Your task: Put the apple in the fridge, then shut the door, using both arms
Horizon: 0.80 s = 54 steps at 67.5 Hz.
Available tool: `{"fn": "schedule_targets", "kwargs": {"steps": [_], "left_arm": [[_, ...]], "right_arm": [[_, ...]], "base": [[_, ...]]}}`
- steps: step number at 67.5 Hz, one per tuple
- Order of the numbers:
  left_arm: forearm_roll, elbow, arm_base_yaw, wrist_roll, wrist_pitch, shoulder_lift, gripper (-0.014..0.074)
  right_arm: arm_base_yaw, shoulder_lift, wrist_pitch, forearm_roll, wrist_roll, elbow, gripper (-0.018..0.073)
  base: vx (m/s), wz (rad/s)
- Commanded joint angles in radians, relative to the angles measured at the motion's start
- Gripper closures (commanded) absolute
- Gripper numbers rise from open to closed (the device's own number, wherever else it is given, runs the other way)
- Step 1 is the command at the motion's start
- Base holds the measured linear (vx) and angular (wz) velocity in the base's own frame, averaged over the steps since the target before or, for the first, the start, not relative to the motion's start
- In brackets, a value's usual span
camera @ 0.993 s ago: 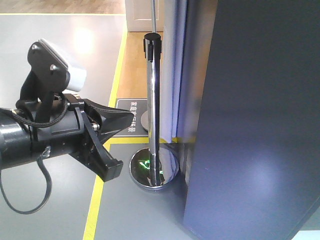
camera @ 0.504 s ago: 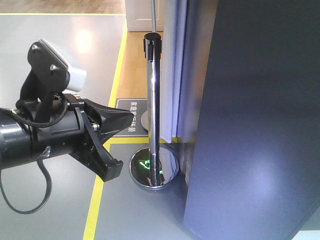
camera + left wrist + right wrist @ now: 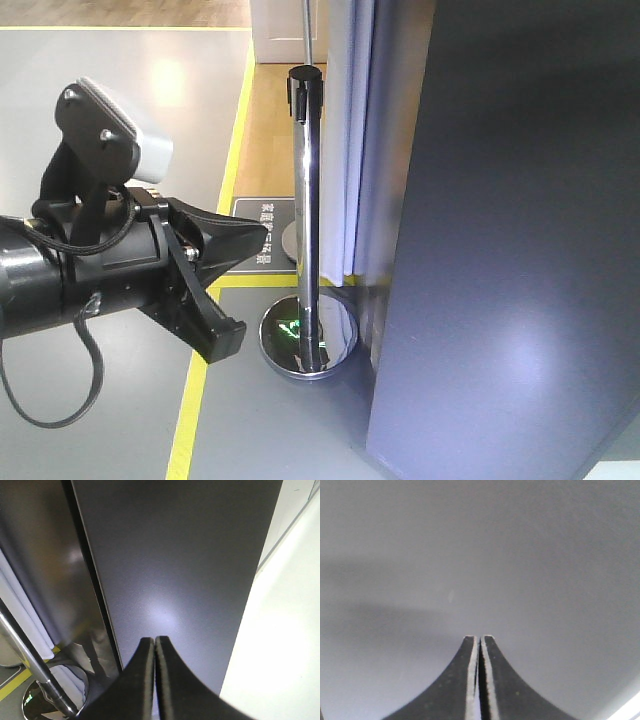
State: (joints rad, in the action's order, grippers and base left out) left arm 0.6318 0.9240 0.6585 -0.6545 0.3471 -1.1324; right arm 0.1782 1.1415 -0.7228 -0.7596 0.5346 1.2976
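Observation:
The fridge (image 3: pixel 520 250) stands at the right of the front view as a tall dark grey block; no white inside shows. Its dark grey door (image 3: pixel 170 570) fills the left wrist view, with a thin black seam along its left edge. My left gripper (image 3: pixel 258 229) (image 3: pixel 155 639) is shut and empty, pointing at that face from a short way off. My right gripper (image 3: pixel 479 637) is also shut and empty, close to a plain grey surface that fills its view. The right arm is outside the front view. The apple is out of view.
A chrome barrier post (image 3: pixel 305 200) on a round shiny base (image 3: pixel 308 340) stands just left of the fridge. A pale curtain (image 3: pixel 345 130) hangs behind it. Yellow floor tape (image 3: pixel 200 400) runs under my left arm. Pale floor (image 3: pixel 280 645) lies right of the door.

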Motion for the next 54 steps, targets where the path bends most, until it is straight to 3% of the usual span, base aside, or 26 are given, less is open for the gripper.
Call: {"fn": "schedule_targets", "kwargs": {"steps": [1, 13, 22, 54], "left_arm": [[0.021, 0.022, -0.001, 0.006, -0.051, 0.023, 0.0602], [0.021, 0.022, -0.001, 0.006, -0.051, 0.023, 0.0602], [0.021, 0.022, -0.001, 0.006, -0.052, 0.023, 0.0602], [0.021, 0.022, -0.001, 0.006, -0.050, 0.023, 0.0602]], "right_arm": [[-0.103, 0.035, 0.150, 0.108, -0.128, 0.054, 0.0561], [-0.244, 0.147, 0.287, 0.262, -0.247, 0.083, 0.0561], [-0.297, 0.234, 0.377, 0.292, -0.278, 0.113, 0.0561], [-0.318, 0.522, 0.492, 0.344, -0.317, 0.341, 0.0561]], "base": [[0.00, 0.00], [0.00, 0.00], [0.00, 0.00], [0.00, 0.00]]}}
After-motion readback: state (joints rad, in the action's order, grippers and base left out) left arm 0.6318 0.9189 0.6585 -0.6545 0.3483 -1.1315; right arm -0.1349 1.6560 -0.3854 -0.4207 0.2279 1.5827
